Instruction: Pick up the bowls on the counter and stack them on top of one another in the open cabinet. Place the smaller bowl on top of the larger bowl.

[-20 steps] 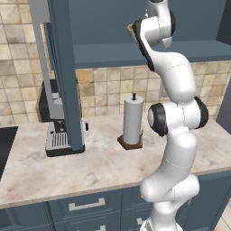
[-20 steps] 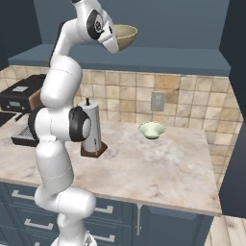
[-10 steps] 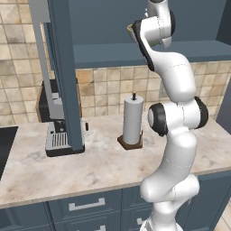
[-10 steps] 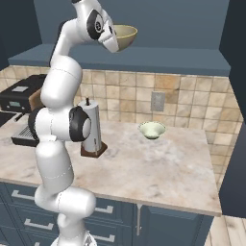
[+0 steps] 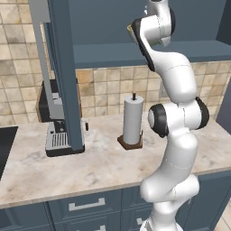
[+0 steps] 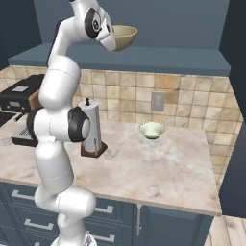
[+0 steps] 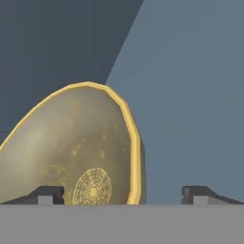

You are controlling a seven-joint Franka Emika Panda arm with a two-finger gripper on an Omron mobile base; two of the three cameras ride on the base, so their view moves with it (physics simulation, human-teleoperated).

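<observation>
**Larger bowl on the cabinet shelf, claw let go**

The claw (image 7: 123,195) stands released, fingertips (image 7: 47,194) spread wide at either side of the larger bowl's (image 6: 124,37) rim, gripping nothing. That bowl sits on the cabinet (image 6: 158,60) shelf at about 12 o'clock. To finish well, draw the claw straight back off the rim, without nudging it. The smaller bowl (image 6: 152,129) waits on the table (image 6: 158,168) near 3 o'clock. No readable writing or labels anywhere.
</observation>
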